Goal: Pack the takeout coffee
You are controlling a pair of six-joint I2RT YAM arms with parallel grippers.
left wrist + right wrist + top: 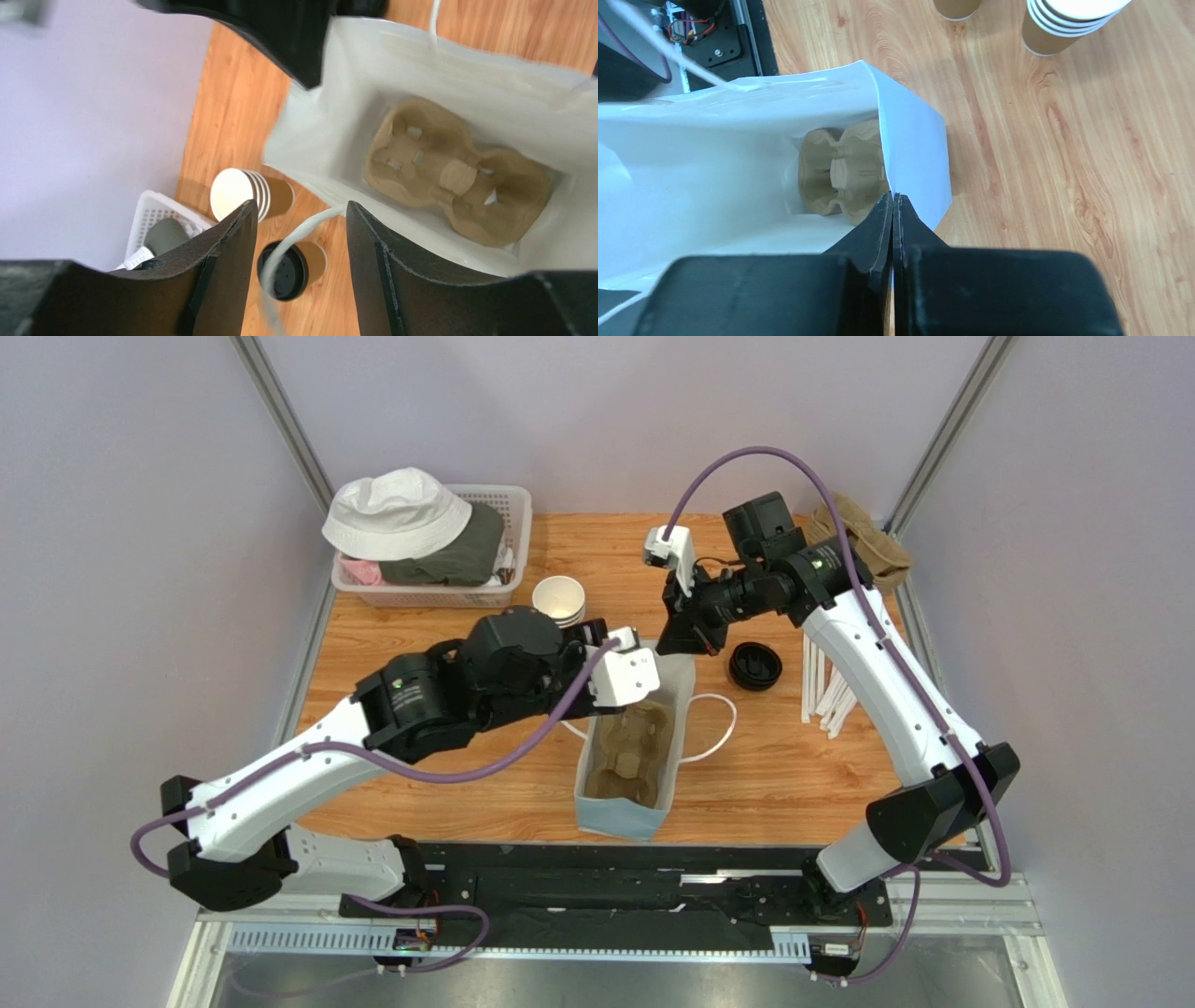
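The left tool [298, 210] is held open at the left rim of the paper bag [619, 821], and the bag's white handle [303, 229] is seen between its 2 spread fingers. The right tool [893, 199] is closed on the far rim of the bag. 1 cardboard carrier [456, 178] is laid flat on the bag's bottom. The takeout coffee [288, 269], lid fitted, is stood upright on the desk [786, 770] outside the bag, left of it, just beside the stack of cups [242, 194]. 1 loose lid [755, 667] is placed right of the bag.

No readable text, label or number shows anywhere.
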